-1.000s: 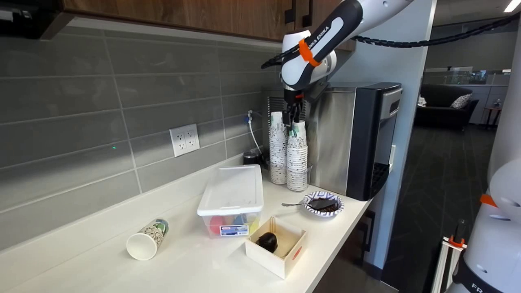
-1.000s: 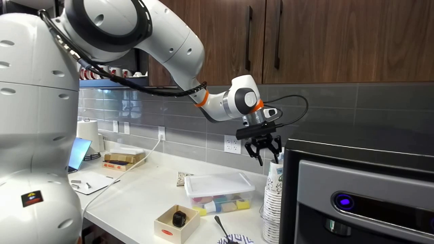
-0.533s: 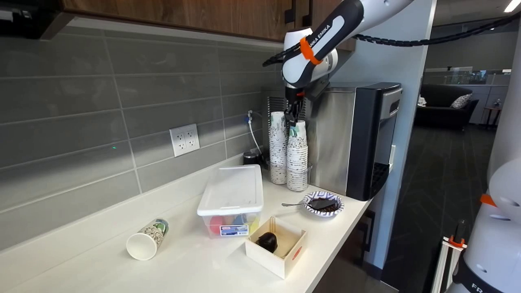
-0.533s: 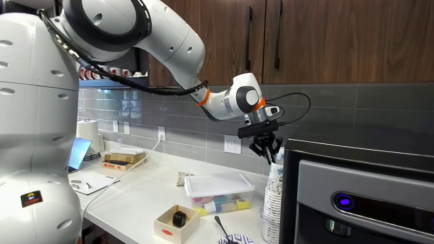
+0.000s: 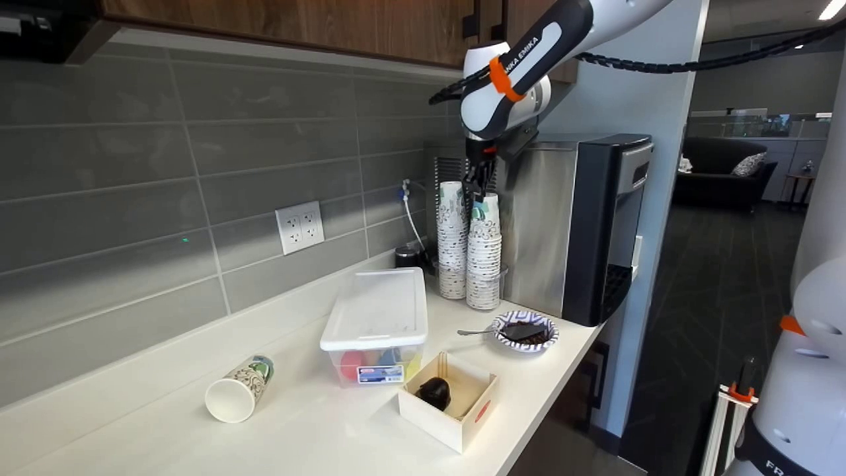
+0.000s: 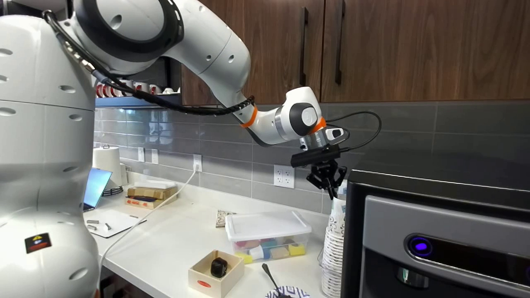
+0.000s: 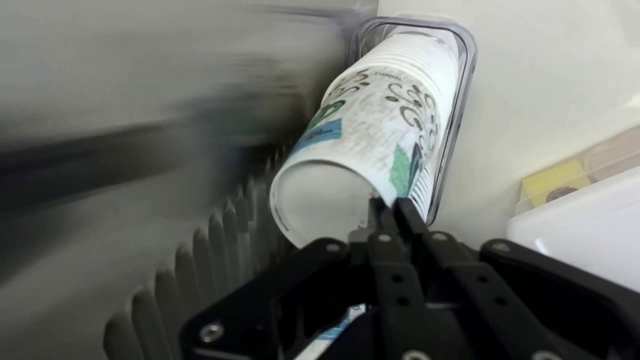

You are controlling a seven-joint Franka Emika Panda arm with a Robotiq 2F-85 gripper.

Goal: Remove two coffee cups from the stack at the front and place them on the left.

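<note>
Spread a second ago, the gripper (image 7: 391, 207) has drawn together and now clenches the base rim of the top cup (image 7: 372, 130) between its tips. Upside down, that cup caps the stack (image 5: 484, 271), just below the gripper and touching it; the stack's upper end has also shifted slightly toward the machine (image 5: 535, 225) in both exterior views.

A clear tray (image 7: 466, 85) rings the stack's foot. Just beside the stack stands the rear stack (image 5: 452, 244), with the machine's steel side close by. Near the stack's foot, on the counter (image 5: 317, 430), rests the bowl (image 5: 515, 346), a spoon (image 5: 470, 332) sticking out.

Farther from the stack is the tub (image 5: 380, 311), lid on, coloured pieces (image 5: 352, 365) showing through; then comes the open box (image 5: 429, 416) with a dark object (image 5: 435, 391) in it. Well apart from the stack, past the tub, a loose cup (image 5: 254, 377) lies on its side.
</note>
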